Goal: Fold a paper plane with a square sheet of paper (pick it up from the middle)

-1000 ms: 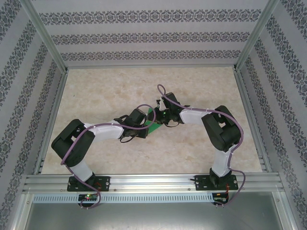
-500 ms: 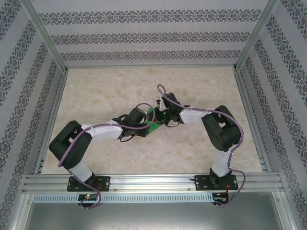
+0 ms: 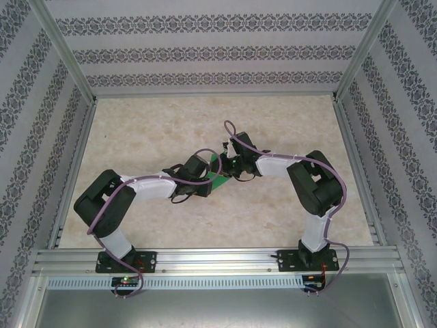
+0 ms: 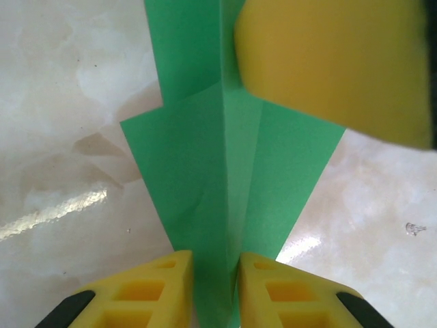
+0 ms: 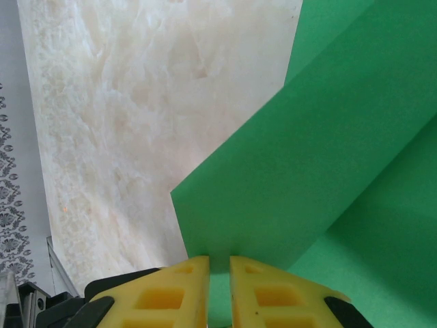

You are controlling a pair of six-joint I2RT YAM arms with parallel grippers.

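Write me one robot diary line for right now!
left hand: closing around green paper at its centre crease | right hand: jaws slightly apart at a flap's edge | fold: partly done

Our left arm (image 3: pixel 147 186) and right arm (image 3: pixel 280 165) bend inward from the bench's (image 3: pixel 157 123) near edge, wrists meeting mid-bench. Our right gripper (image 5: pixel 219 290) has its jaws slightly apart at the paper plane (image 5: pixel 328 171). Our left gripper (image 4: pixel 216 290) straddles its centre crease, jaws narrowly apart, grip unclear.
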